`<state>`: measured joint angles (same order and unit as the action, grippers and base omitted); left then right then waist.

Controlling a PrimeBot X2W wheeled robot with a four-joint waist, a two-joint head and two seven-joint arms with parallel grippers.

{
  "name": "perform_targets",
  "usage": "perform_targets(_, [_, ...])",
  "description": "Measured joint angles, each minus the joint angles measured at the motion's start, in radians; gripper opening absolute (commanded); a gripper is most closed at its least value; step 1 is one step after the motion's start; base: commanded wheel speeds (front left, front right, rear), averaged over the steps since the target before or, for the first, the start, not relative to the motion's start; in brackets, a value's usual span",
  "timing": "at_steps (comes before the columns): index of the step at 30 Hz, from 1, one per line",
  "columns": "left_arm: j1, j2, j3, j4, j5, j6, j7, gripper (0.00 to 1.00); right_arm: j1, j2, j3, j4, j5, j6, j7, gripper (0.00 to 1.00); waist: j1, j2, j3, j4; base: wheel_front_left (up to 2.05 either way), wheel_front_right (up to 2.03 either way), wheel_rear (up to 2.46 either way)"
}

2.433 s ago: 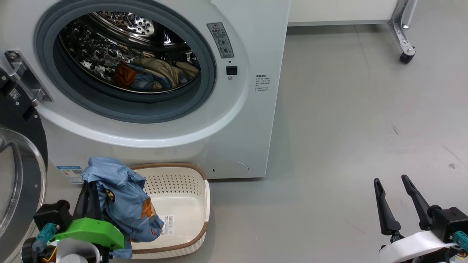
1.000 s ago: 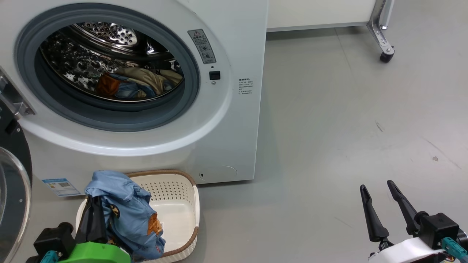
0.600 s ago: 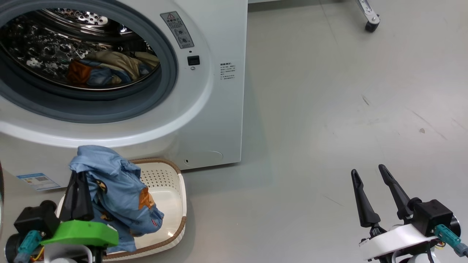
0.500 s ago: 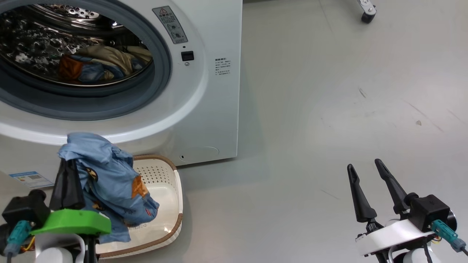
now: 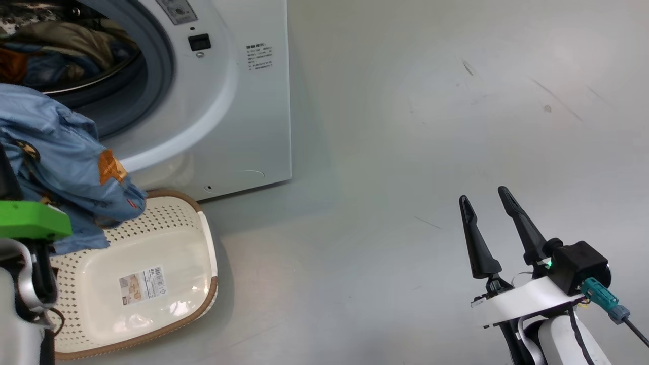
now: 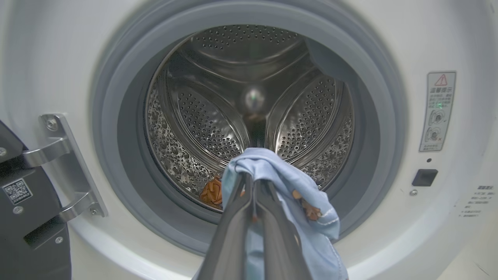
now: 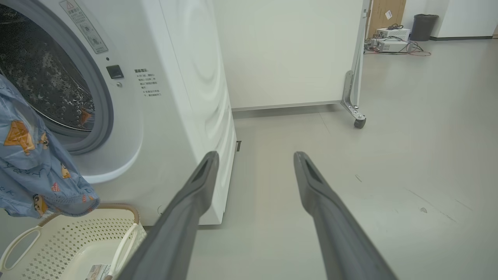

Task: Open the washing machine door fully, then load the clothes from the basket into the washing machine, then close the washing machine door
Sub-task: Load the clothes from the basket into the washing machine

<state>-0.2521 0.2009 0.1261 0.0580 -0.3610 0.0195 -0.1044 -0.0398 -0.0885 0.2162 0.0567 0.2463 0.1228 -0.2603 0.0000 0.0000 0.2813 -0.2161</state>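
Observation:
My left gripper (image 6: 251, 182) is shut on the clothes (image 6: 299, 190), a light blue printed bundle that hangs from its fingers in front of the washing machine's (image 6: 428, 39) open drum (image 6: 218, 116). The head view has the clothes (image 5: 61, 147) hanging above the basket's (image 5: 167, 238) far left corner. The basket's bottom is bare apart from a barcode sticker. More fabric lies in the drum (image 5: 61, 45). The washing machine door (image 6: 27, 217) stands swung open at the left on its steel hinge. My right gripper (image 5: 483, 194) is open and holds nothing, over the floor to the machine's right.
Grey floor stretches to the right of the machine (image 7: 186, 77). A white panel on a wheeled metal foot (image 7: 358, 118) stands behind it. Boxes, cables and a dark bin (image 7: 424, 25) sit far back on the right.
The left gripper has carried the clothes mostly level from just above the basket toward the drum opening. The head camera has moved. The right gripper stays open.

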Motion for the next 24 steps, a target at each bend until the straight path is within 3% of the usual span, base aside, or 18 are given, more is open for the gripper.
perform_targets(12, [-0.238, 0.108, 0.069, 0.102, 0.018, 0.041, 0.043, 0.00, -0.073, 0.020, 0.058, -0.002, 0.007, 0.000, 0.000, 1.00, 0.0001, 0.0000, 0.162, -0.078, 0.00, 0.00, 0.00])
perform_targets(24, [-0.497, 0.222, 0.114, 0.213, 0.035, 0.055, 0.079, 0.00, -0.156, 0.029, 0.105, -0.003, 0.022, 0.000, 0.000, 1.00, 0.0002, 0.0000, 0.350, -0.142, 0.00, 0.00, 0.00])
